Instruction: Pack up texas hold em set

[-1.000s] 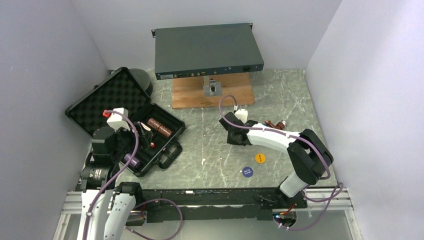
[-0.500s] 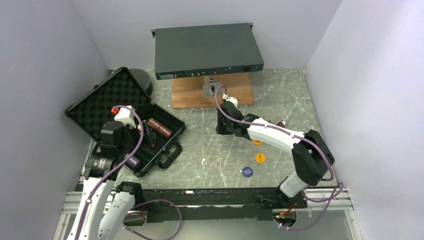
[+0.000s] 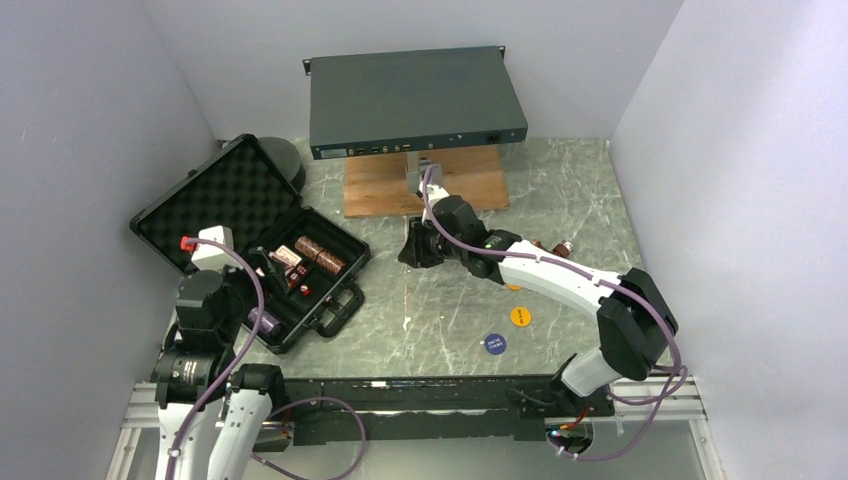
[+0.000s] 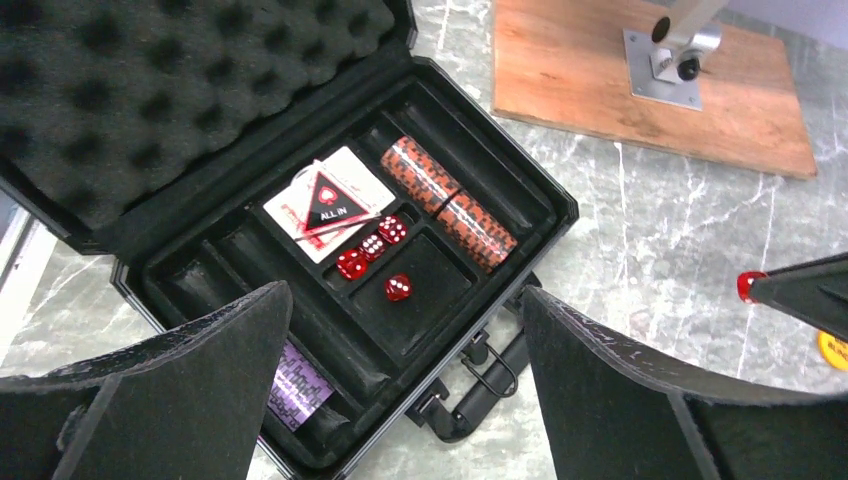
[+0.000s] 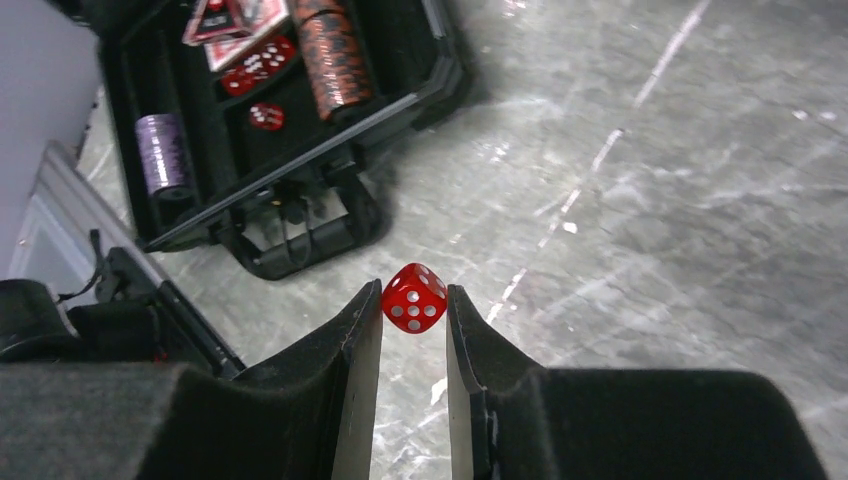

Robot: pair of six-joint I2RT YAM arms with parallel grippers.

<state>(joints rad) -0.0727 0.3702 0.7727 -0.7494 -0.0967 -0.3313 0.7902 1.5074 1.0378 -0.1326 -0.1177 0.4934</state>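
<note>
Grey marble bench [image 3: 560,190] carries the black briefcase [image 4: 150,90], lid open. My left hand [image 4: 405,295] hovers above it, spread wide, empty. My right hand [image 5: 414,312], to the case's right, pinches one red die [image 5: 414,296]. Inside the case: brown chip roll [image 4: 450,200], purple roll [image 4: 300,385], card deck [image 4: 330,200], four red dice [image 4: 372,245].

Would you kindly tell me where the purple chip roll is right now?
In the top view, the purple chip roll lies at left, in the open briefcase's nearest corner, left of its handle.
</note>
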